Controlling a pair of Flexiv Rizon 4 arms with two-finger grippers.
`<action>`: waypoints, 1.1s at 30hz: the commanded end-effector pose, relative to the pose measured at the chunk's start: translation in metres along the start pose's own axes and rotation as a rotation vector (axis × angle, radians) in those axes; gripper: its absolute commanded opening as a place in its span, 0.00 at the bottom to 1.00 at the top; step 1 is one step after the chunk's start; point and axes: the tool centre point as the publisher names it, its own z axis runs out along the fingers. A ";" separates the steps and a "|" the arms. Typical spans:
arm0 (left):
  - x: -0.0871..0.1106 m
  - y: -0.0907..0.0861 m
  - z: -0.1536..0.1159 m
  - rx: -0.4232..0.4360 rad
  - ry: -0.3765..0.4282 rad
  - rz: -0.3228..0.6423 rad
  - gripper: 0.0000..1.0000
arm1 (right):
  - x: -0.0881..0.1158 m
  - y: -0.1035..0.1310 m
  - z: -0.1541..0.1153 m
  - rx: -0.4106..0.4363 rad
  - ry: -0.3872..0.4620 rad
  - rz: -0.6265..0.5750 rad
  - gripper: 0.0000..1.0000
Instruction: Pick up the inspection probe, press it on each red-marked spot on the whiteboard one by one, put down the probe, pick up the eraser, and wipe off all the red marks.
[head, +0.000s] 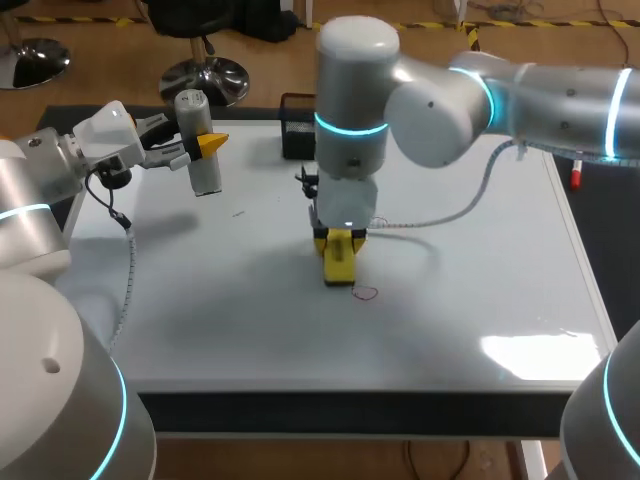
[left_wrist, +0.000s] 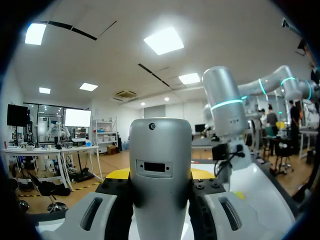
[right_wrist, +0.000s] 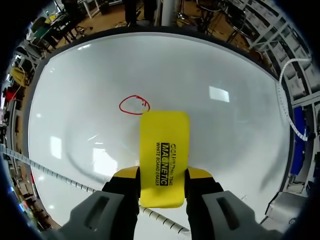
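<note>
White tabletop whiteboard (head: 470, 290) fills the scene under two robot arms, seen from above and behind. Near the board's centre, the right gripper (head: 339, 240) points straight down with both yellow-tipped fingers clamped on the sides of a yellow eraser (head: 340, 262), which hangs upright with its lower end at the surface; whether it actually touches the board cannot be told. A small red mark (head: 366, 293), a hand-drawn loop, lies just beside the eraser's lower end at about 4 o'clock from it in the head view, apart from the eraser.

From the right wrist, the right gripper (right_wrist: 162, 172) shows its fingers pressed to either edge of the eraser (right_wrist: 164, 150), with the red mark (right_wrist: 134, 105) just ahead of the eraser's far end and slightly to one side.

Toward the board's 10 o'clock corner, the left gripper (head: 207, 146) holds the inspection probe (head: 200, 165), a grey cylinder, roughly upright and raised well clear of the surface. In the left wrist view the left gripper (left_wrist: 160, 174) has its fingers closed against both sides of the inspection probe (left_wrist: 160, 165), which stands between them.

A black container (head: 297, 128) sits at the board's 12 o'clock edge, and a white coiled cable (head: 440, 215) trails from the right arm across the board toward 2 o'clock.
</note>
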 end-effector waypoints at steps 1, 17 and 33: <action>0.000 0.000 0.001 0.002 -0.002 0.002 0.00 | 0.009 -0.001 -0.035 0.016 -0.020 -0.010 0.00; 0.000 0.000 0.001 0.002 -0.002 0.002 0.00 | 0.025 -0.034 -0.065 0.052 -0.029 0.011 0.00; 0.000 0.000 0.001 0.002 -0.002 0.002 0.00 | 0.130 -0.106 -0.113 0.118 0.001 0.206 0.00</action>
